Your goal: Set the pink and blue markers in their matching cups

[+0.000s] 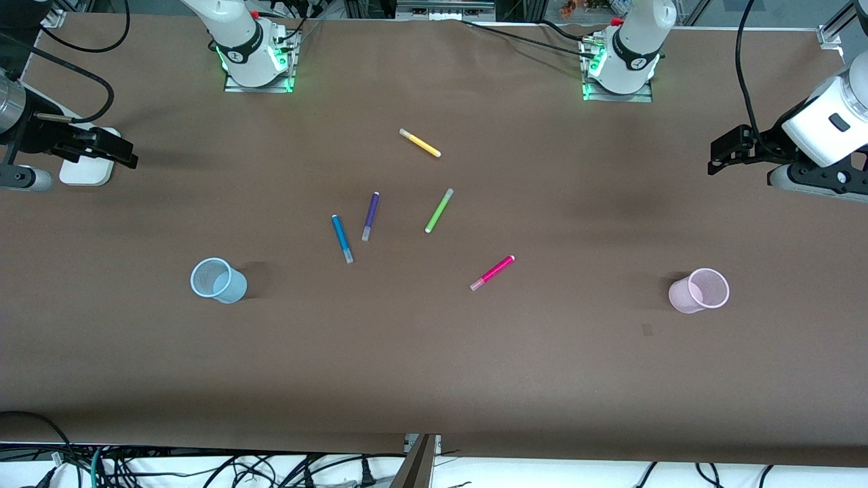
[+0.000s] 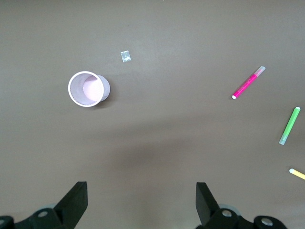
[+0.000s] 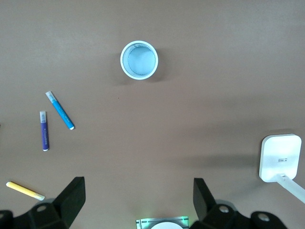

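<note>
Bench: one wide surface under a matte brown covering, faintly creased along the edge by the robots' bases.
Front edge: a pale strip below the covering, with a tangle of black cables hanging there.
Bracket: a metal piece at the middle of that edge.
Light: soft and even from above, shadows faint.
White box: a small rounded device on the bench, toward the right arm's end.
</note>
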You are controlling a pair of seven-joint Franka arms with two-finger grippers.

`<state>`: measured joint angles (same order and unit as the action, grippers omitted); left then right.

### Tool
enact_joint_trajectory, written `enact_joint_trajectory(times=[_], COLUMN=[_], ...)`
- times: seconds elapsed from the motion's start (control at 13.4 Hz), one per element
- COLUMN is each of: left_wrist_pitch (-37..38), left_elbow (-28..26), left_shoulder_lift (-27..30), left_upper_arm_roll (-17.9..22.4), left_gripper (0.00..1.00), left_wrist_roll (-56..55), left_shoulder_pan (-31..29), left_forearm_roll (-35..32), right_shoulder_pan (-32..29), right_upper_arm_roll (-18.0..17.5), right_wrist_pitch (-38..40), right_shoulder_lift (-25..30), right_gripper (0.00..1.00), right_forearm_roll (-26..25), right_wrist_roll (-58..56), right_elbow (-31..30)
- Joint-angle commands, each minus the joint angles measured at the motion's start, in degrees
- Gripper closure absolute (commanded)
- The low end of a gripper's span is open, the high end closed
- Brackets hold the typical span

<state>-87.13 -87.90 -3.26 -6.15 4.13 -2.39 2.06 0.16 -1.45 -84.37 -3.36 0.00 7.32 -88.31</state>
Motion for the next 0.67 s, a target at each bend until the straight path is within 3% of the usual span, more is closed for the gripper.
enact_joint_trajectory(times=[0.0, 0.6], left_wrist_pitch=[0.6, 0.6], left_elbow=[0.5, 0.6], left_shoulder_lift=[-0.1, 0.0], left_upper_arm_roll=[-0.1, -0.4], left_gripper=[0.00, 0.00], left_wrist_roll=[0.6, 0.6], left_shoulder_pan=[-0.1, -0.1], left_forearm_roll=[0.1, 0.1], right_shoulder_pan=[-0.3, 0.2], right_upper_arm_roll=[0.0, -0.4], right_wrist_pitch=[0.7, -0.6], right_shoulder_lift=[-0.6, -2.6], right_gripper=[0.00, 0.00], right_forearm_roll=[0.5, 0.6], right_wrist_roll=[-0.9, -0.4], right_elbow=[1.5, 2.4])
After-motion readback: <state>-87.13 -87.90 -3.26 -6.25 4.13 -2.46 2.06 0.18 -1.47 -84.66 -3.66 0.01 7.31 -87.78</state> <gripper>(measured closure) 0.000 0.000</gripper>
